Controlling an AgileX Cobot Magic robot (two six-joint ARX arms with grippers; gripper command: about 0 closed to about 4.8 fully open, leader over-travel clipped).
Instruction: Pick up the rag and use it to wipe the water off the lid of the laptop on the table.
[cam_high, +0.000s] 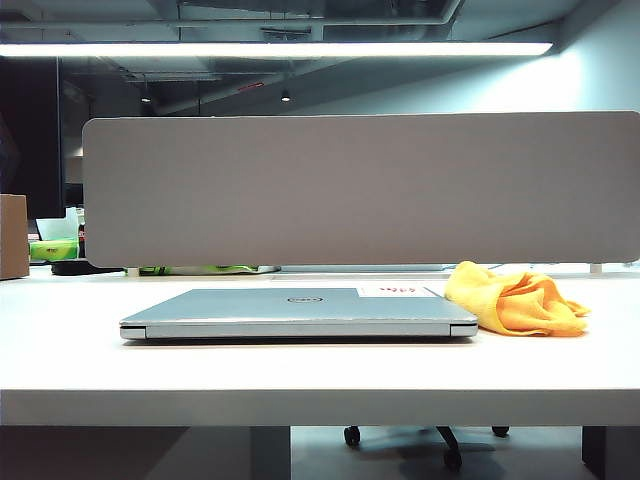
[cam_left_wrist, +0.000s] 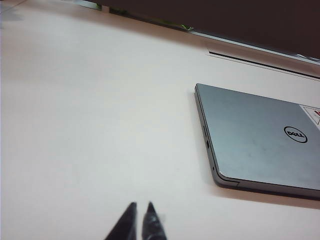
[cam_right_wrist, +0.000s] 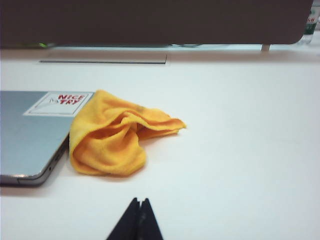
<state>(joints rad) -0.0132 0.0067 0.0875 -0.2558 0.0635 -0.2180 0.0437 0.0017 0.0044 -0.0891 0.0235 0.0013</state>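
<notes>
Black left gripper (cam_left_wrist: 138, 212) tips pinched together, holding nothing, laptop (cam_left_wrist: 260, 142) ahead off to one side | grey lid (cam_high: 290, 300) flat on white table (cam_high: 300, 380) | yellow rag (cam_right_wrist: 112, 135) just ahead of right gripper (cam_right_wrist: 138, 207), also pinched together and empty | risk: closed tips may shove rag, not grab it.

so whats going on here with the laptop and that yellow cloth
Nothing is being handled right now. The closed laptop lies flat on the white table, and the yellow rag sits crumpled against its corner by the white sticker, overlapping the lid's edge. Both grippers are empty and shut: the left gripper hangs over bare table beside the laptop's far end, the right gripper over the table just short of the rag. Any water on the lid is too faint to see.
</notes>
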